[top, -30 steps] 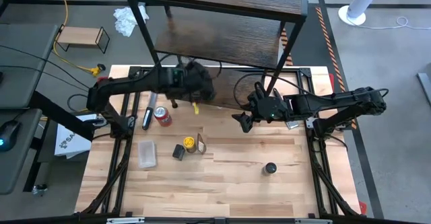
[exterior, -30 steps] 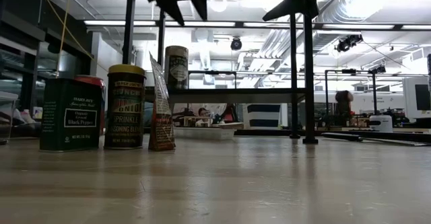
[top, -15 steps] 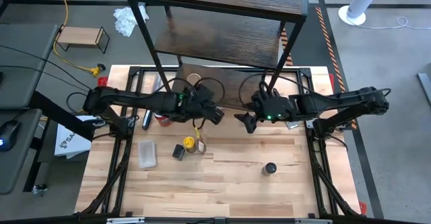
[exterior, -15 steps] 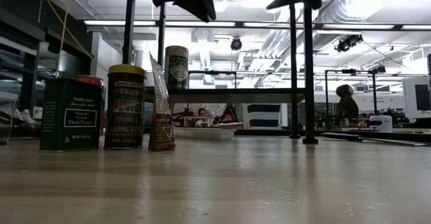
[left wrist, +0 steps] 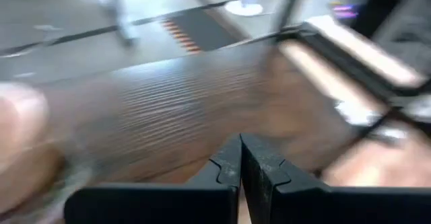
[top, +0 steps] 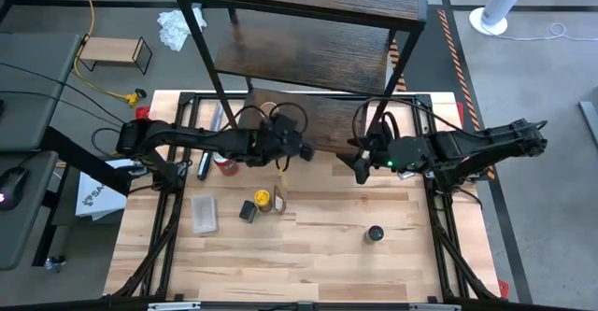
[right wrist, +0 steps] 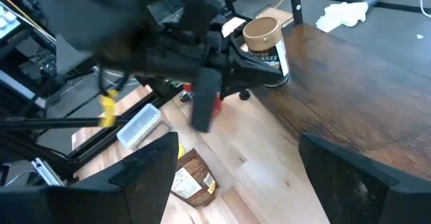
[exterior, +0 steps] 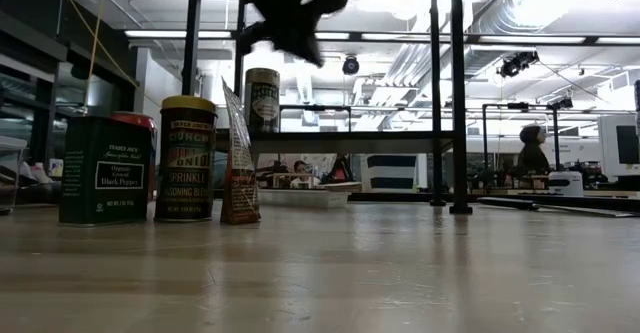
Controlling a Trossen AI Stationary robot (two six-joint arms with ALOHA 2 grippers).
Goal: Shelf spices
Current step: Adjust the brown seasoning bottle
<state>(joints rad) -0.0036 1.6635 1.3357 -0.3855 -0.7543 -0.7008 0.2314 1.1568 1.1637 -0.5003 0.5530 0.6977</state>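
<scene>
One tan-lidded jar stands on the shelf. Left end effector, clenched and empty, is near it. Right end effector hovers released. Yellow-lidded jar, black box and dark jar remain on the counter.

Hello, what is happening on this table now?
A two-armed robot is putting spices on the dark shelf. One tan-lidded jar already stands on its lowest board. The left gripper hangs shut and empty near that board. The right gripper is open and empty. The yellow-lidded jar, black box and dark jar wait on the table.
</scene>
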